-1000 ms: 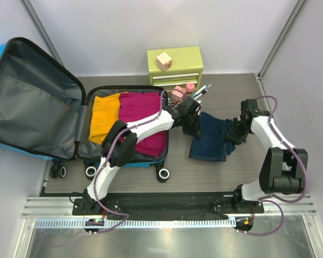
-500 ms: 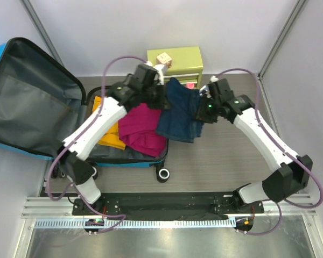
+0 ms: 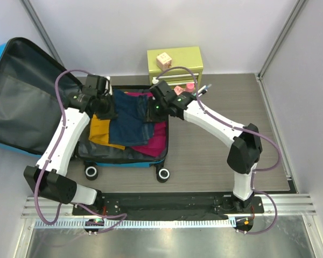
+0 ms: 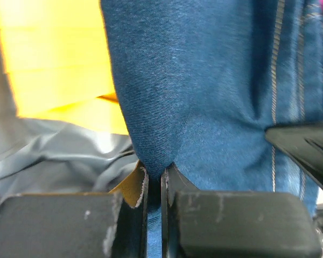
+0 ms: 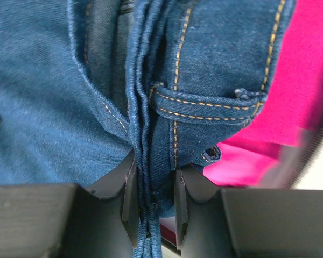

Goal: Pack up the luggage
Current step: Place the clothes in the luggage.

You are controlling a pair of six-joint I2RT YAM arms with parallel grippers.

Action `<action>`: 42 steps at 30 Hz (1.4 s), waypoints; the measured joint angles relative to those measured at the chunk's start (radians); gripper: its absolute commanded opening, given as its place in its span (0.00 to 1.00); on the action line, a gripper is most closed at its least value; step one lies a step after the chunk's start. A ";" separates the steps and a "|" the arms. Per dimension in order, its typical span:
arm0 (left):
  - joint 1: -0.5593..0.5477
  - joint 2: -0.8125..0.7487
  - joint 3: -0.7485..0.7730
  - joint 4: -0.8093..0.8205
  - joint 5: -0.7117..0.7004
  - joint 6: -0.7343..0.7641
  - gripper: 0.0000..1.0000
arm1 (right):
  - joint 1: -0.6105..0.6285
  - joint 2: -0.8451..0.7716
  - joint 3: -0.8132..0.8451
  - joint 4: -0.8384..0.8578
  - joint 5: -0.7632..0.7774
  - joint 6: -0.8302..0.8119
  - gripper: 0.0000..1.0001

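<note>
Hanging between the two arms, a pair of dark blue jeans (image 3: 130, 119) is spread over the open base of the luggage (image 3: 32, 107), which lies at the left of the grey wood-grain worktop (image 3: 231, 161). Its bright blue shell shows only at the edges, and its grey-lined lid is thrown back against the left wall. Two black wheels (image 3: 163, 173) stick out at the near edge of the base. Inside the base lie a yellow garment (image 3: 99, 131) on the left and a magenta garment (image 3: 157, 141) on the right, and the jeans cover the middle of both. The left arm (image 3: 62, 140) reaches in from the lid side. In its wrist view the left jaws are pressed almost together, pinching a thin fold of the denim (image 4: 204, 97), with the yellow cloth (image 4: 48, 59) and grey lining behind. The right arm (image 3: 215, 121) stretches across from the right. In its wrist view the right jaws are clamped on a thick bunch of the waistband (image 5: 151, 161), where several stitched layers and a belt loop are gathered between them, with magenta cloth (image 5: 301, 80) just beyond. Whether the jeans rest on the clothes below or hang just above them cannot be told. Behind the luggage, against the back wall, stands a small green drawer chest (image 3: 177, 67) with a wooden block (image 3: 163, 59) on top. Some small pink items (image 3: 178, 90) and pens (image 3: 202, 90) lie on the worktop in front of it.
</note>
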 measured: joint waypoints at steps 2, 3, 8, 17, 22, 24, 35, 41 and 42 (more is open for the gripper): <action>0.042 -0.019 -0.029 -0.002 -0.016 0.008 0.00 | 0.030 0.038 0.038 0.017 0.000 0.006 0.01; 0.068 -0.029 -0.044 -0.003 -0.024 0.015 0.00 | 0.041 0.055 0.056 0.025 -0.001 0.009 0.01; 0.171 -0.040 -0.066 -0.002 -0.027 0.043 0.00 | 0.082 0.143 0.149 0.054 0.002 0.023 0.01; 0.294 0.014 -0.065 0.039 -0.005 0.095 0.00 | 0.095 0.257 0.296 0.084 0.009 0.025 0.01; 0.302 0.069 -0.059 0.032 -0.006 0.116 0.00 | 0.104 0.270 0.296 0.082 0.016 0.024 0.01; 0.302 0.071 -0.059 0.023 -0.019 0.117 0.00 | 0.109 0.270 0.283 0.090 0.017 0.024 0.01; 0.308 0.077 -0.128 -0.009 -0.098 0.138 0.00 | 0.166 0.296 0.220 0.139 0.015 0.027 0.01; 0.319 0.127 -0.135 -0.008 -0.113 0.137 0.50 | 0.167 0.336 0.220 0.157 -0.007 0.027 0.53; 0.322 0.138 -0.135 -0.008 -0.115 0.136 0.63 | 0.167 0.341 0.220 0.159 -0.012 0.024 0.71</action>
